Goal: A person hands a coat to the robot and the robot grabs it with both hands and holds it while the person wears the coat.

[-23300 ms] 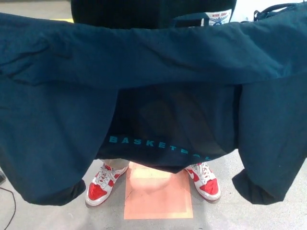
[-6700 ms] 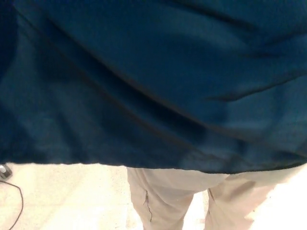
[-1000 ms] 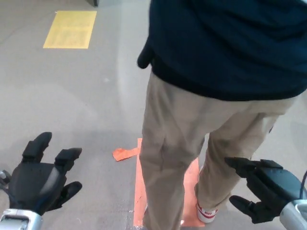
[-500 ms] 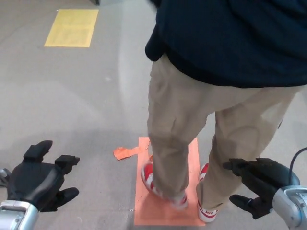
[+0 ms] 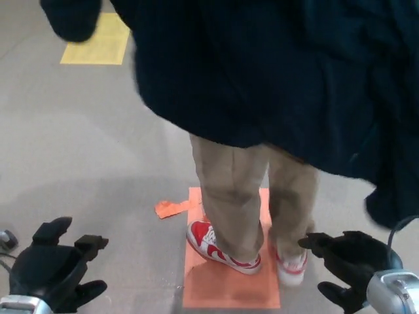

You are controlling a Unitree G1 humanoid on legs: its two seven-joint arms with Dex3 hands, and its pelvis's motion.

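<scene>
The dark navy coat (image 5: 262, 72) is on a person who stands close in front of me, filling the top of the head view, with one sleeve (image 5: 72, 19) swung out to the upper left. Khaki trousers (image 5: 229, 196) and red-and-white sneakers (image 5: 222, 245) show beneath it. My left hand (image 5: 55, 271) hangs low at the bottom left, open, fingers spread and holding nothing. My right hand (image 5: 347, 265) is low at the bottom right, also open and apart from the coat.
An orange square mat (image 5: 226, 284) lies on the grey floor under the person's feet, with a small orange scrap (image 5: 170, 208) beside it. A yellow floor marking (image 5: 98, 46) sits at the upper left. A cable (image 5: 5, 239) shows at the left edge.
The person has turned on the mat, and the coat now hangs lower and wider across the view with a sleeve swung left. Both my hands have risen.
</scene>
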